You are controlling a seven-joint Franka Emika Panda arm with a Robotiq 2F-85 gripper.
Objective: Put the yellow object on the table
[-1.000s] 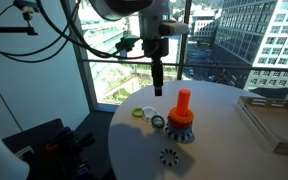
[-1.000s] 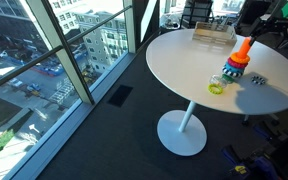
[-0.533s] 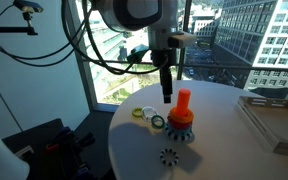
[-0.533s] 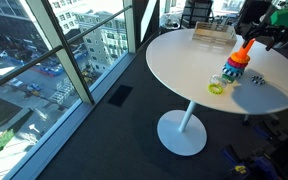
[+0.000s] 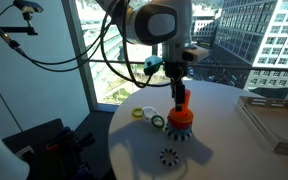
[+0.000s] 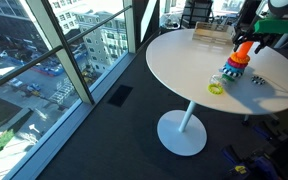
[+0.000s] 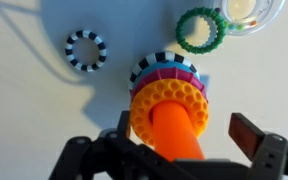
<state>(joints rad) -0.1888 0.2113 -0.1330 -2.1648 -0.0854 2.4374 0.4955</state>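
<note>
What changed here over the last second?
The gripper swung sideways and down to the orange peg; its jaws now stand open on either side of it, above the yellow object. Nothing was grasped or released. The stack and loose rings on the table stayed put.

Floor-to-ceiling windows (image 5: 109, 55) behind the claw (image 5: 178, 95), admitting daylight; high-rise buildings (image 5: 279, 35) beyond. Dark carpet (image 6: 74, 140) well below, floor vent (image 6: 122, 95) inset.
</note>
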